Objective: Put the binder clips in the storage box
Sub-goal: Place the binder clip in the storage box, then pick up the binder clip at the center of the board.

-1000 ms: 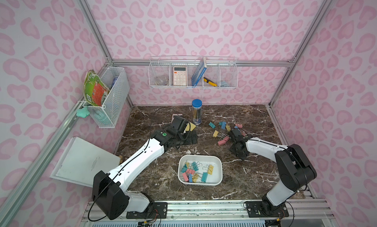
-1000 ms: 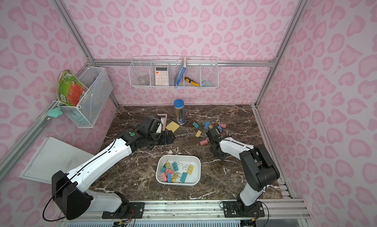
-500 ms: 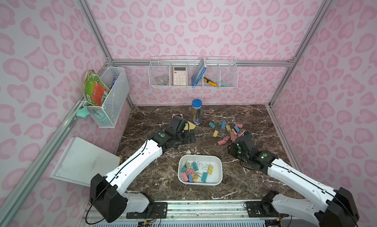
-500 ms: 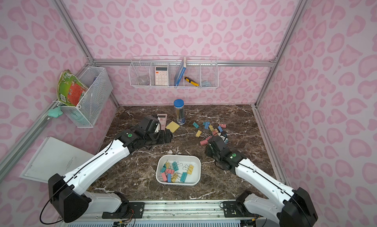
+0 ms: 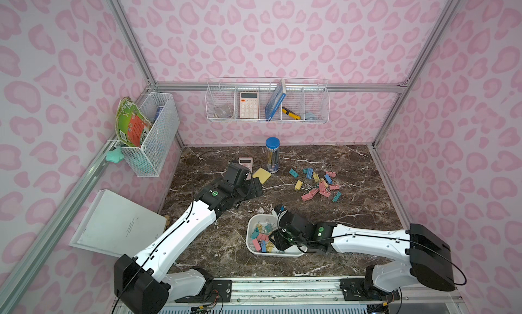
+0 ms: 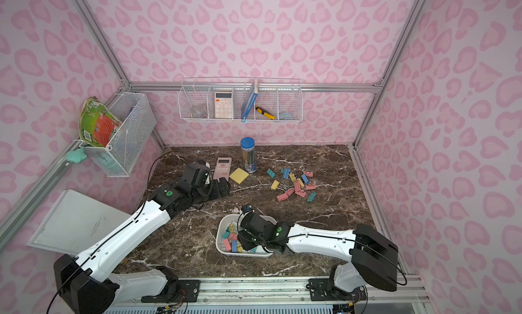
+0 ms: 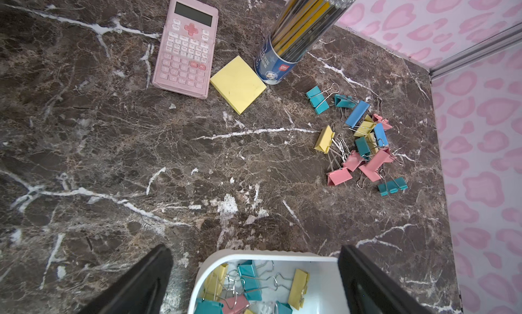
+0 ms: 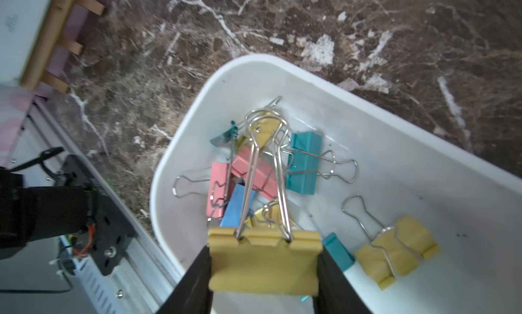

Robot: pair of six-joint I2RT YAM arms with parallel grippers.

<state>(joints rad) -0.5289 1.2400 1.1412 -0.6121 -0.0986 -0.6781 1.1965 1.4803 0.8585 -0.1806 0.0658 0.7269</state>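
Over the rounded white storage box (image 8: 395,123), right gripper (image 8: 264,256) pinches a yellow binder clip (image 8: 262,267); left gripper (image 7: 254,249) gapes.

A shallow white storage box (image 5: 249,236) with rounded corners sits on the dark marble bench (image 5: 220,242), holding a heap of pink, yellow, blue and teal binder clips (image 5: 261,239). Further loose clips (image 5: 319,184) lie scattered behind it. One yellow clip (image 8: 264,267), handles pointing down, hangs over the box, pinched in the right claw (image 8: 265,250).

You see pink walls (image 5: 282,30) with darker heart-like spots, edged by aluminium rails (image 5: 361,87). Below lies a dark brown marble tabletop (image 5: 353,213) with white veins. A long wire basket (image 5: 322,101) hangs on the back wall, a mesh basket (image 5: 166,129) on the left.
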